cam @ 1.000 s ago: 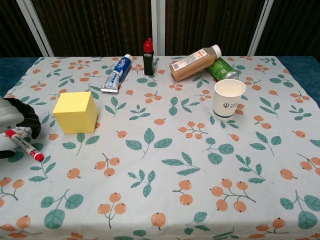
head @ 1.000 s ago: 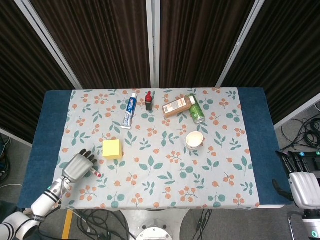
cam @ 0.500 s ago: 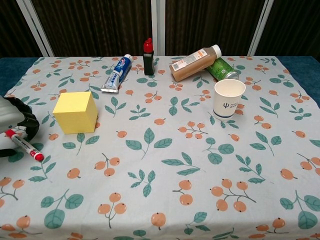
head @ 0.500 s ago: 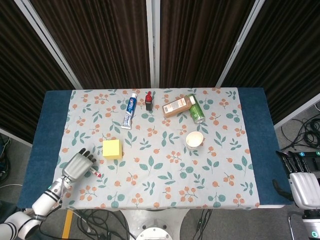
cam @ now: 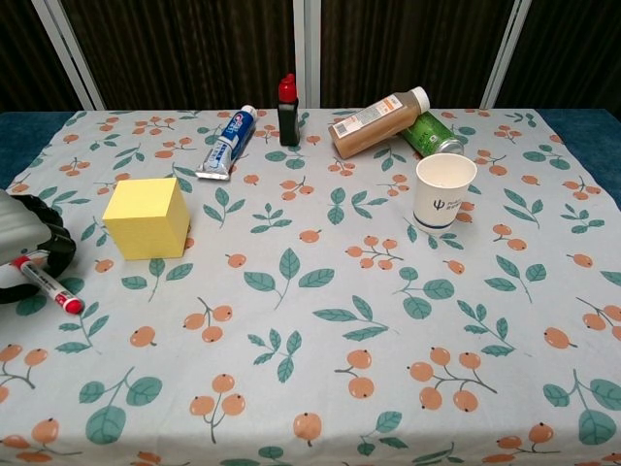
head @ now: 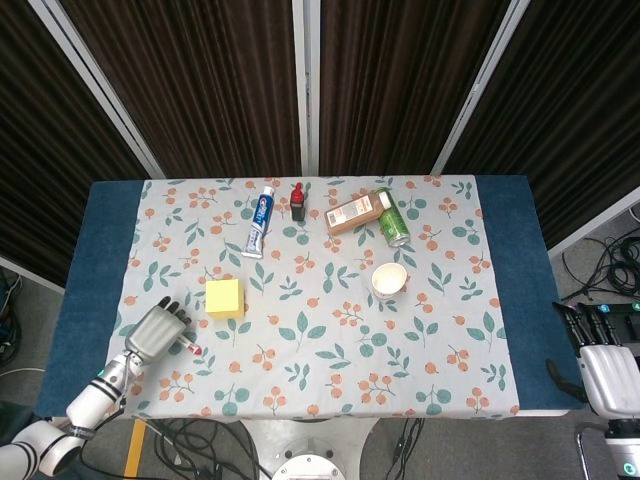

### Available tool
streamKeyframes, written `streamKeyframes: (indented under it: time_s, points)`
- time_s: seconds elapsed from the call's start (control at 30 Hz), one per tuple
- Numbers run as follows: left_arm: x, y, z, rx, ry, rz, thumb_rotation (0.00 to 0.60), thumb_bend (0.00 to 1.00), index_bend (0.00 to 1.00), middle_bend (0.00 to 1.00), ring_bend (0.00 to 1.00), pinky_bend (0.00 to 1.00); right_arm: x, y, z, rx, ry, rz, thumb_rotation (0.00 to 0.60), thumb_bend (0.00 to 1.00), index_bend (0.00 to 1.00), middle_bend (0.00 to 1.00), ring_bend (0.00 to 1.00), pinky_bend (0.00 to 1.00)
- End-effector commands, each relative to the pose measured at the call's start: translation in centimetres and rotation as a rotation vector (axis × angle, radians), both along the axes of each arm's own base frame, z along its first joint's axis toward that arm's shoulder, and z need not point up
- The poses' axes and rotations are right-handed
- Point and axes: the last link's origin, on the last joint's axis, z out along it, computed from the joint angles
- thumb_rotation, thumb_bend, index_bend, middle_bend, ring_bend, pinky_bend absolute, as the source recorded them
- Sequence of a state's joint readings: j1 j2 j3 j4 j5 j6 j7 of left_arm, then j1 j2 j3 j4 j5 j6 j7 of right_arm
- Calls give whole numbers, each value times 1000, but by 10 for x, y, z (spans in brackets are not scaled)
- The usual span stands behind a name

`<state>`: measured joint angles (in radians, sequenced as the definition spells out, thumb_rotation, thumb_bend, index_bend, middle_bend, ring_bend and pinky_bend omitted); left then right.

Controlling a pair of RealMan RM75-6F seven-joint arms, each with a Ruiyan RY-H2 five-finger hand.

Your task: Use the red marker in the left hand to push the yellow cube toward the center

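The yellow cube (head: 224, 298) (cam: 147, 217) stands on the left part of the flowered tablecloth. My left hand (head: 156, 331) (cam: 27, 241) lies left of and nearer than the cube, a short gap away, fingers curled around a red marker (head: 189, 347) (cam: 46, 284). The marker's red-capped end sticks out toward the table's front, off the cube. My right hand (head: 604, 367) hangs beyond the table's right edge, holding nothing, fingers wide open.
Along the far side lie a toothpaste tube (head: 260, 221), a small dark bottle with a red cap (head: 297, 201), a brown bottle (head: 355, 213) on its side and a green can (head: 392, 223). A white paper cup (head: 389, 281) stands right of centre.
My left hand with the marker has stayed almost in place, its fingers closing; the cube has not moved. The right hand is still.
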<state>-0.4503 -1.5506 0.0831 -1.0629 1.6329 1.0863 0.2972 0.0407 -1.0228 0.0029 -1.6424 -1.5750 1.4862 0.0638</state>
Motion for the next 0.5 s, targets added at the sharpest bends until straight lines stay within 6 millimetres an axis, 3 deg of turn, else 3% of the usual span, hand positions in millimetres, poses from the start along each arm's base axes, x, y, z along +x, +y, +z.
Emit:
streamKeyframes:
  time_s: [0.03, 0.5]
  points:
    - [1, 1, 0, 4, -6, -8, 600, 340, 587, 583, 351, 281, 0, 0, 0, 0, 0, 0, 600, 271, 35, 119, 0, 0]
    - [-5, 2, 1, 18, -41, -1, 600, 342, 695, 688, 450, 419, 1, 0, 0, 2, -3, 0, 600, 270, 36, 121, 0, 0]
